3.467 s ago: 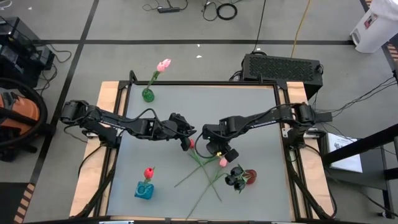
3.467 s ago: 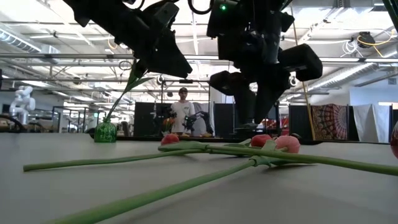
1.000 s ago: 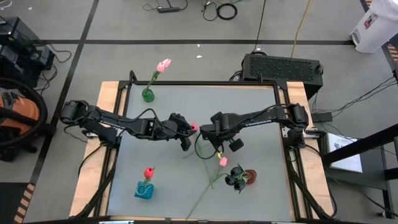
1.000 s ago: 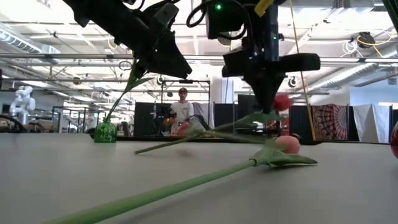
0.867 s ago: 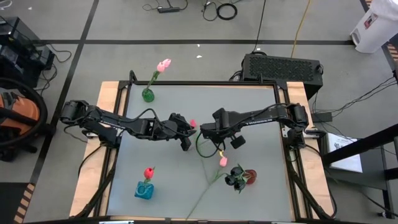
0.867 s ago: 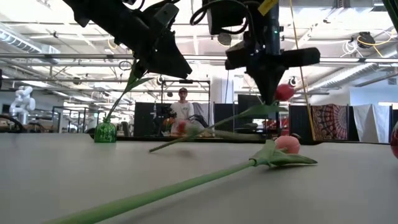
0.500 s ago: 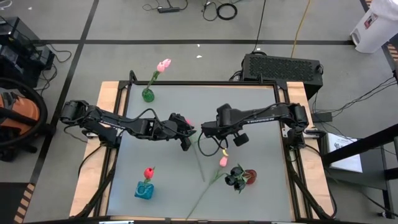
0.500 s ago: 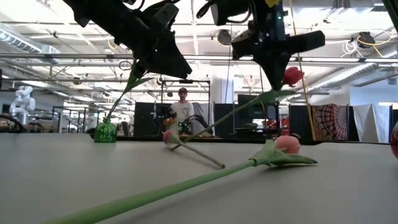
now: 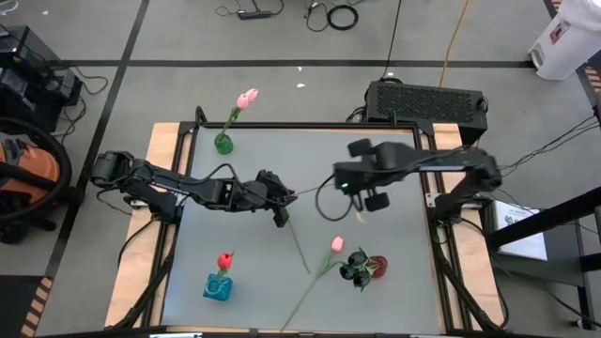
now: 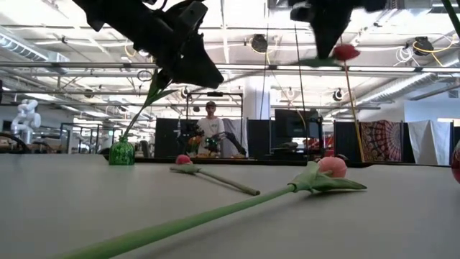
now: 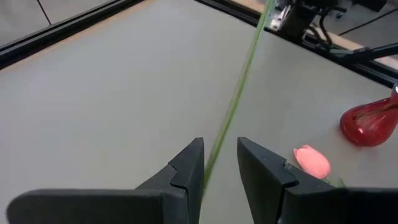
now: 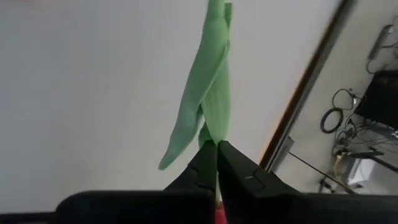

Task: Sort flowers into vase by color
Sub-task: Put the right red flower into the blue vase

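My right gripper (image 10: 329, 44) hangs high over the table's middle right (image 9: 357, 192), shut on a red-headed flower (image 10: 345, 52). My left gripper (image 9: 282, 214) stays open above the table's middle. Under it, apart from its fingers (image 11: 186, 168), a second flower (image 10: 184, 160) lies flat, its stem (image 11: 239, 93) running toward the near edge. A pink flower (image 9: 336, 244) lies on its side nearby. Three vases stand upright: a green one (image 9: 223, 143) with a pink flower, a blue one (image 9: 217, 287) with a red flower, a red one (image 9: 377, 267) with black flowers. My right gripper pinches the flower between its two fingers on the green stem and leaf base (image 12: 211, 134), just beside the red head. The fingers come steeply from above. The flower is lifted clear of the table, with its head (image 10: 345, 52) to one side of the fingers and a leaf (image 10: 310, 63) to the other.
The pink flower's long stem (image 10: 180, 226) runs across the near half of the table toward the front edge. Black rails (image 9: 310, 125) frame the table. Bare grey table (image 9: 263, 160) lies at the far side between the arms and the green vase.
My right gripper has risen well above the table and gone toward its right edge, rolling somewhat, with the red flower still held. A second flower, propped up on the lifted stem a second ago, has slid off and now lies flat under my left gripper.
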Robot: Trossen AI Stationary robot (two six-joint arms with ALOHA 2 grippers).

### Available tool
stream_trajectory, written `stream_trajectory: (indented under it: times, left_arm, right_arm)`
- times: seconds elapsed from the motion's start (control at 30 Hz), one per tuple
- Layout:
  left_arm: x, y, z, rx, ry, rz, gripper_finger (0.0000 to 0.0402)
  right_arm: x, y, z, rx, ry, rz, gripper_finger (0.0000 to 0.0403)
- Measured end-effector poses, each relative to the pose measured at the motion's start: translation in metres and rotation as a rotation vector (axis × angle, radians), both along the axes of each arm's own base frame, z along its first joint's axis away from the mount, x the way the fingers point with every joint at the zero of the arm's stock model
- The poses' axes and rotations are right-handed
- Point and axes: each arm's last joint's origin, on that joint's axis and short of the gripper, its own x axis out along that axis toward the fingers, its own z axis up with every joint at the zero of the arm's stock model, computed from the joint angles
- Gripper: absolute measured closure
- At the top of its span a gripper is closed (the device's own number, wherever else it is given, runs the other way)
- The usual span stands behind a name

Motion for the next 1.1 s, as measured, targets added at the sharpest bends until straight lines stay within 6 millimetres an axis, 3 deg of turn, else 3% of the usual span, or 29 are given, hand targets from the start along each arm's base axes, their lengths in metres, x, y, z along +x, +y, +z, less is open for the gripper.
stream_trajectory:
  times: [0.1,0.23,0.5,0.73,0.93,1.1]
  left_arm:
    - [0.002,0.000,0.003,0.026,-0.030,-0.016,0.0299]
    - [0.004,-0.002,0.013,0.153,-0.020,-0.163,0.0299]
    - [0.014,-0.008,0.053,0.382,-0.015,-0.375,0.0299]
    - [0.012,-0.008,0.088,0.431,0.158,-0.346,0.0273]
    - [0.009,-0.014,0.111,0.438,0.191,-0.361,0.0258]
    - [0.009,-0.015,0.117,0.440,0.170,-0.358,0.0258]
  right_arm:
    - [-0.020,0.000,0.021,0.043,-0.108,-0.044,0.0402]
    - [-0.044,0.001,0.043,0.103,-0.236,-0.114,0.0402]
    - [-0.068,0.003,0.059,0.143,-0.306,-0.131,0.0402]
    - [-0.066,0.003,0.053,0.141,-0.292,-0.127,0.0403]
    - [-0.060,0.003,0.027,0.129,-0.214,-0.111,0.0403]
    - [-0.050,0.004,0.007,0.127,-0.226,-0.079,0.0403]
